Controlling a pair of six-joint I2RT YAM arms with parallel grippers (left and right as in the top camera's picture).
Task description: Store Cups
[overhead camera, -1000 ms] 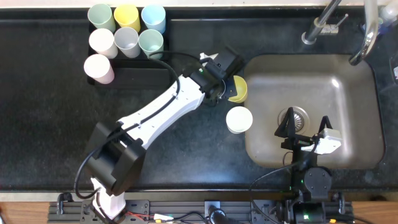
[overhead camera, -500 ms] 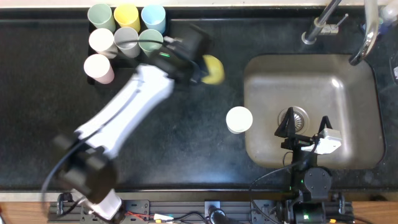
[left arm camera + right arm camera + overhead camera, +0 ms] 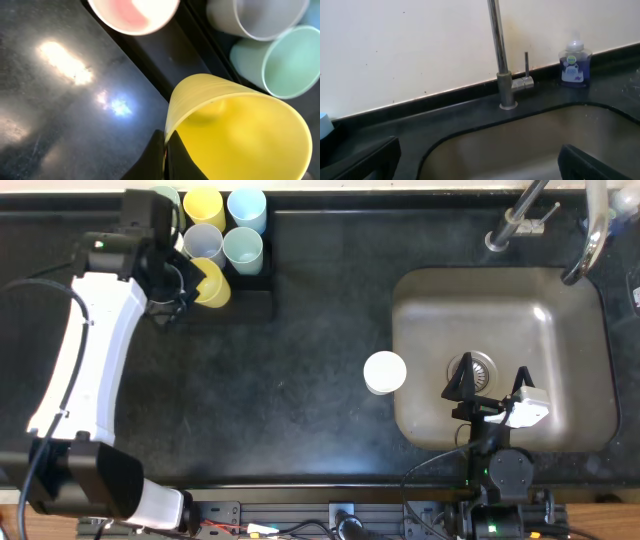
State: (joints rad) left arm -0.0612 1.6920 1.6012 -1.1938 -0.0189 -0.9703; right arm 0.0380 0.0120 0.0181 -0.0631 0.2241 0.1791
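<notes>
Yellow cup (image 3: 235, 130) tilted, rim pinched by left gripper (image 3: 164, 152), over black rack (image 3: 256, 302) edge

Black rectangular plastic tray (image 3: 255, 295) sits at far left of dark speckled stone worktop (image 3: 300, 410). Back row in tray: yellow plastic cup (image 3: 203, 205), pale blue plastic cup (image 3: 246, 207) to its right. Next row forward: grey plastic cup (image 3: 203, 240), mint-green plastic cup (image 3: 243, 248) to its right. Left gripper (image 3: 188, 278) is over tray's near row, clamped on rim of tilted second yellow plastic cup (image 3: 212, 282), just in front of grey and mint cups. Pink plastic cup (image 3: 132, 12) stands near it in same row. White plastic cup (image 3: 384, 372) stands on worktop, just left of steel sink (image 3: 560, 300). Right gripper (image 3: 488, 385) is over basin, beside round drain (image 3: 470, 363). Chrome tap (image 3: 515, 220) is behind sink; clear soap bottle (image 3: 575, 62) is on ledge near it.
</notes>
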